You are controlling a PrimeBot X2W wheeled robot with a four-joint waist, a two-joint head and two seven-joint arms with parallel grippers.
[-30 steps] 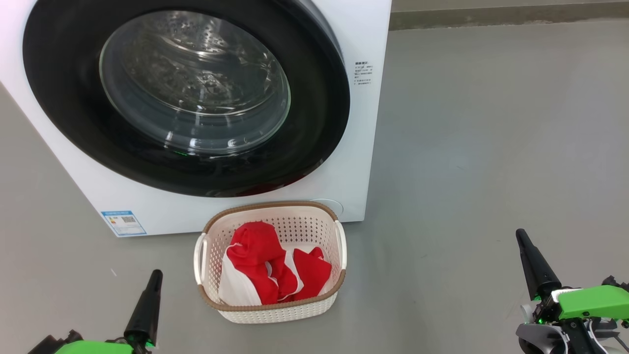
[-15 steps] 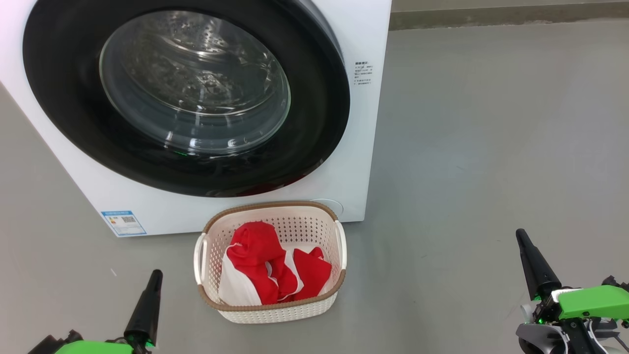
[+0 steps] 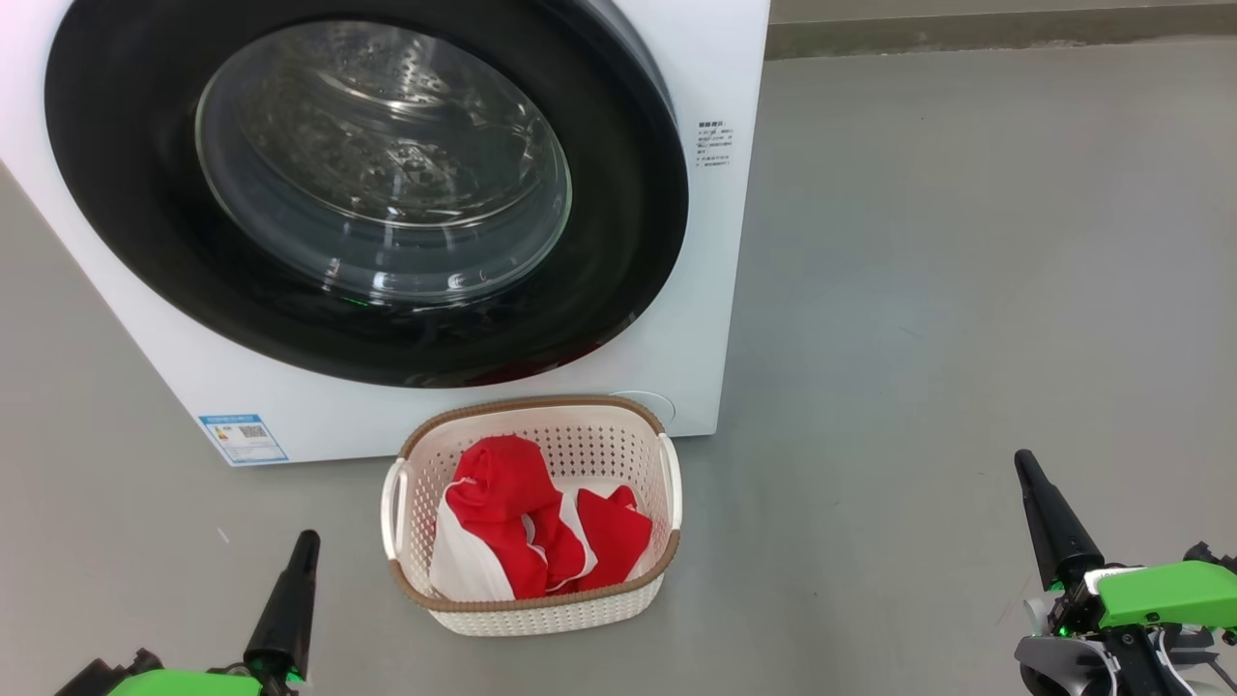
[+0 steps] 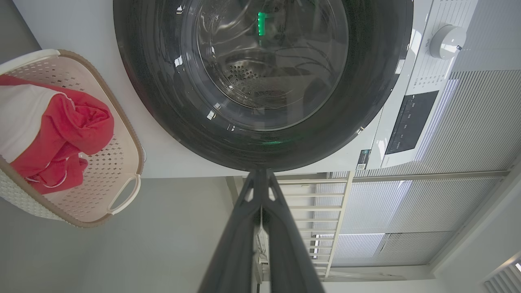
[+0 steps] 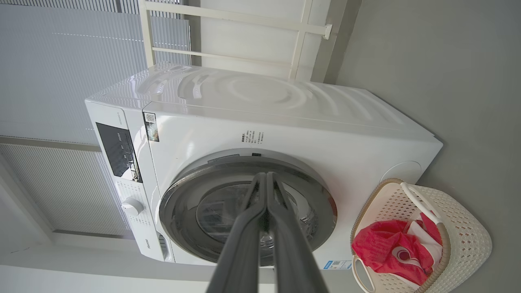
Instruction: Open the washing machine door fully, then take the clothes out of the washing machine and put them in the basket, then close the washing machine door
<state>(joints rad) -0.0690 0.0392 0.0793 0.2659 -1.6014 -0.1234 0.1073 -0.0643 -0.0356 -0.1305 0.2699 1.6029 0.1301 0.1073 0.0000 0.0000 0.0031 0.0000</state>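
The white washing machine [image 3: 696, 290] [image 5: 285, 130] stands ahead with its black-framed glass door [image 3: 367, 184] [image 4: 264, 81] [image 5: 248, 211] shut flat against the front. Through the glass I see bare steel drum. Red and white clothes [image 3: 527, 532] [image 4: 61, 138] [image 5: 390, 252] lie in the cream basket [image 3: 532, 614] [image 4: 122, 162] [image 5: 468, 244] on the floor just before the machine. My left gripper [image 3: 304, 541] [image 4: 259, 175] is shut and empty at the lower left, beside the basket. At the lower right my right gripper [image 3: 1022, 462] [image 5: 265, 177] is shut and empty, well off to the basket's right.
Grey floor [image 3: 966, 242] stretches to the right of the machine up to a wall base [image 3: 966, 34]. A white railing and blinds [image 5: 244, 24] stand behind the machine. Its knob and dark panel [image 4: 411, 118] sit above the door.
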